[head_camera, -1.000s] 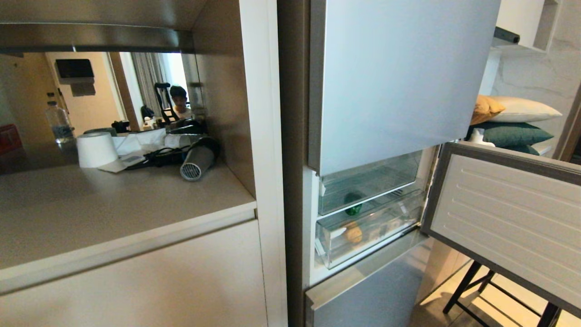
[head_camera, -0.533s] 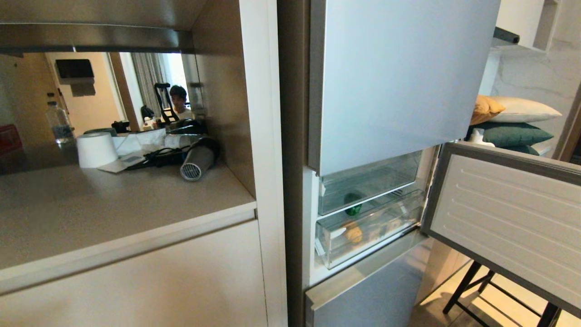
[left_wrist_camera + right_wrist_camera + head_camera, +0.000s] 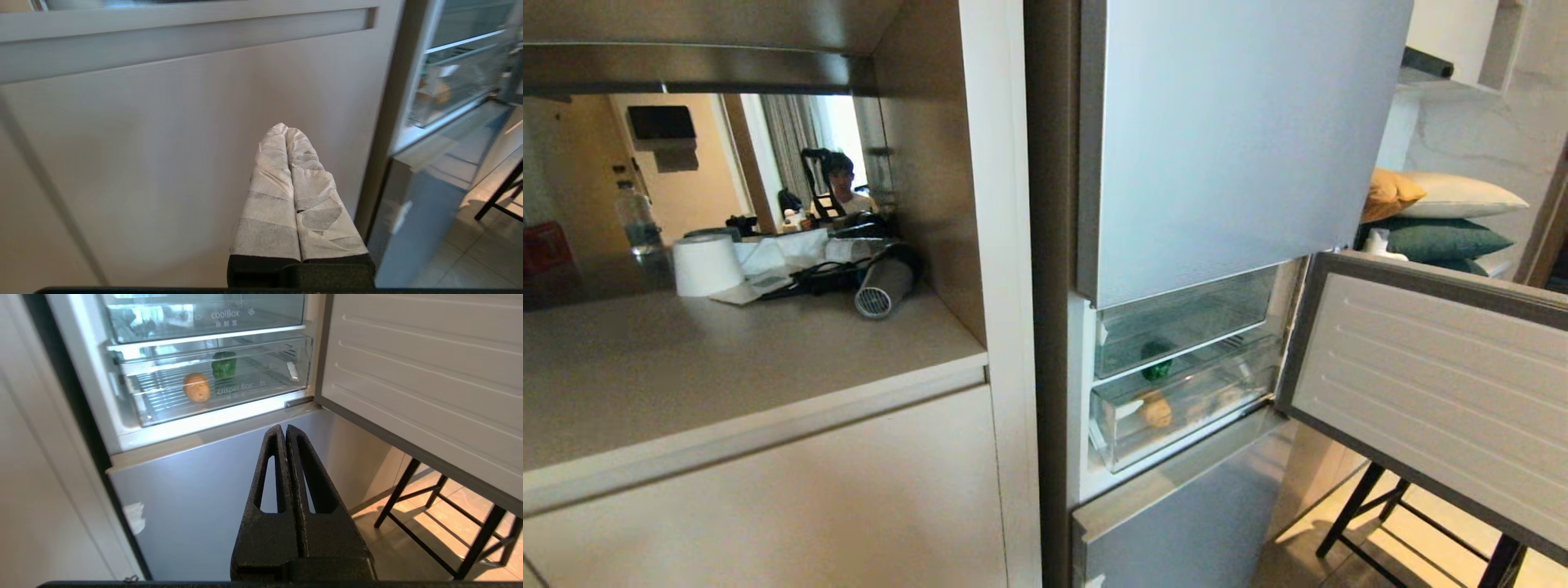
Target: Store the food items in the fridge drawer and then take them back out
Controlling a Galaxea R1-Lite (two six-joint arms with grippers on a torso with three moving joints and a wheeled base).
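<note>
The fridge drawer (image 3: 261,394) is the lower clear one, with a ribbed bottom and a small white sticker; it also shows in the head view (image 3: 1225,404). Inside it lie the food items: a tan potato (image 3: 197,387) (image 3: 1156,410) and, behind it, a dark green bell pepper (image 3: 224,364) (image 3: 1157,366). My right gripper (image 3: 282,428) is shut and empty, below the drawer and facing the grey lower fridge door. My left gripper (image 3: 287,130), wrapped in white tape, is shut and empty in front of the beige cabinet front. Neither gripper shows in the head view.
The open fridge door (image 3: 1429,392) stands out at the right, with black stool legs (image 3: 1356,506) under it. A second clear drawer (image 3: 1184,322) sits above. The counter (image 3: 727,367) at left holds a paper roll (image 3: 704,265) and a hair dryer (image 3: 882,286). A mirror reflects a person (image 3: 840,175).
The whole head view has shifted slightly, so the camera moved. The potato, pepper and drawer stay where they were.
</note>
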